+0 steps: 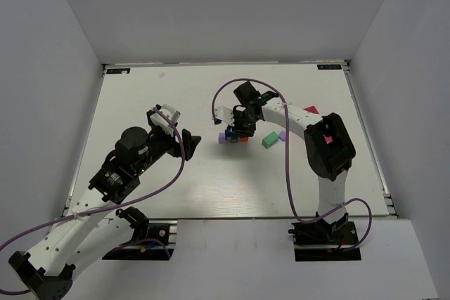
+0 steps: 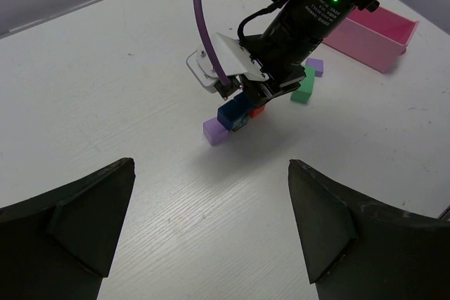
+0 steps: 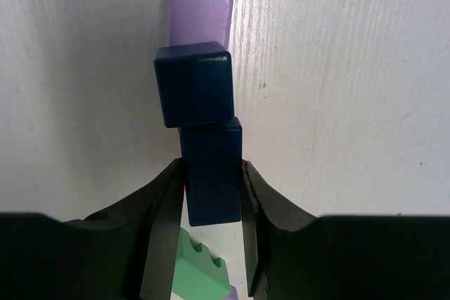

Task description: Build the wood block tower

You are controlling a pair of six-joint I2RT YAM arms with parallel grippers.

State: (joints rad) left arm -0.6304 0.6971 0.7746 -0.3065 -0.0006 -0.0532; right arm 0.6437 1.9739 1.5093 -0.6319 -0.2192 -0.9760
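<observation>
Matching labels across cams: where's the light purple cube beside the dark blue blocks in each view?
Top external: purple cube near centre, just left of the right pincer.
Left wrist: purple cube near centre, below-left of the right pincer, against the dark blue cube.
Right wrist: purple cube at top centre, beyond the dark blue cube.
Shared landmark: the right pincer, shut on the dark blue brick.

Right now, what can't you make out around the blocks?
- Right wrist: green block cut off by the bottom edge and the right fingers; anything under the dark blue brick is hidden.
- Left wrist: red block mostly under the right fingers.
- Top external: block cluster too small, partly covered; no count.
</observation>
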